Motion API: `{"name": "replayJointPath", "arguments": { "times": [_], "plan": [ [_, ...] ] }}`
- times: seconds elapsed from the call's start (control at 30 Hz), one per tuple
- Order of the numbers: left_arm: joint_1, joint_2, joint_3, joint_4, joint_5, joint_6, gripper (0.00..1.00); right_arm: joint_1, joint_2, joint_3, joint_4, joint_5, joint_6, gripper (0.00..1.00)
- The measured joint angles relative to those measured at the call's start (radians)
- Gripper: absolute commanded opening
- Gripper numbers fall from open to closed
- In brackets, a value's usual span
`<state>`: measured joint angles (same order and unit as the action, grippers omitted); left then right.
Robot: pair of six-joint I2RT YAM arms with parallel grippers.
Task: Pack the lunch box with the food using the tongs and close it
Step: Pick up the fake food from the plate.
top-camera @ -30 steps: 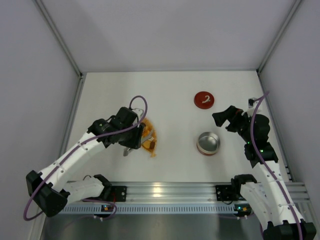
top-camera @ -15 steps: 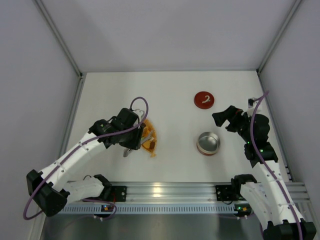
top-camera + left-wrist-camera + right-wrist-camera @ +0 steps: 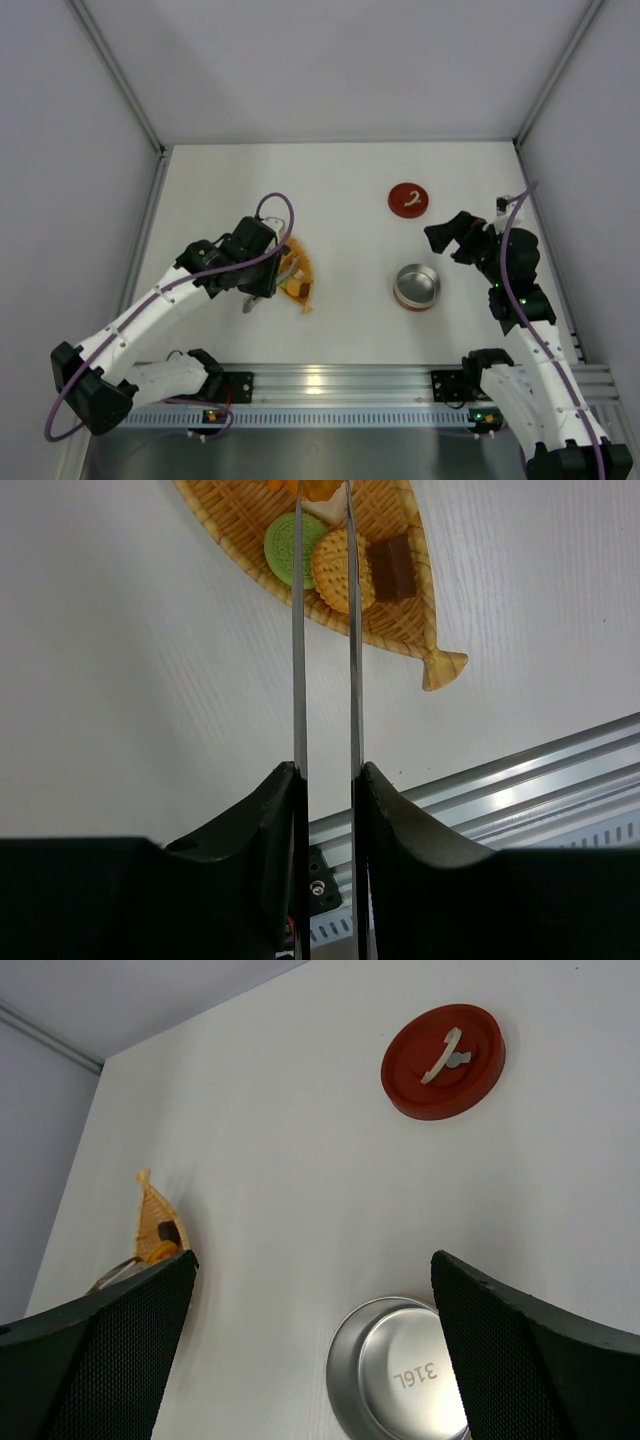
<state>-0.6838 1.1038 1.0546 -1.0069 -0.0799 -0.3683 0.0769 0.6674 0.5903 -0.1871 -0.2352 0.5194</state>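
Note:
My left gripper [image 3: 325,775] is shut on the tongs [image 3: 298,630], whose two slim arms run up between the fingers to the food. The tong tips sit around an orange piece [image 3: 320,488] at the frame's top edge. A green round piece [image 3: 280,550], a yellow biscuit [image 3: 330,570] and a brown square [image 3: 393,568] lie in the orange woven dish [image 3: 297,276]. The lunch box [image 3: 417,286] stands uncovered and looks empty inside [image 3: 400,1370]. Its red lid [image 3: 408,198] lies flat behind it. My right gripper [image 3: 312,1260] hangs open above the tin's far side.
An aluminium rail [image 3: 340,385] runs along the near table edge, just beyond the dish's tail [image 3: 443,668]. Grey walls close in the table on the left, back and right. The left arm's purple cable [image 3: 275,205] loops over its wrist.
The left gripper has squeezed further, bringing the tong arms closer together over the dish. The left wrist shifted slightly. The right arm has not moved.

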Motion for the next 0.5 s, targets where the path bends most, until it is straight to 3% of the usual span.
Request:
{"name": "replayJointPath", "arguments": {
  "times": [0.5],
  "plan": [
    [0.000,-0.012,0.023,-0.025,-0.017,-0.001,0.33,0.000,0.000,0.000,0.000,-0.003,0.000,1.00]
  ]
}}
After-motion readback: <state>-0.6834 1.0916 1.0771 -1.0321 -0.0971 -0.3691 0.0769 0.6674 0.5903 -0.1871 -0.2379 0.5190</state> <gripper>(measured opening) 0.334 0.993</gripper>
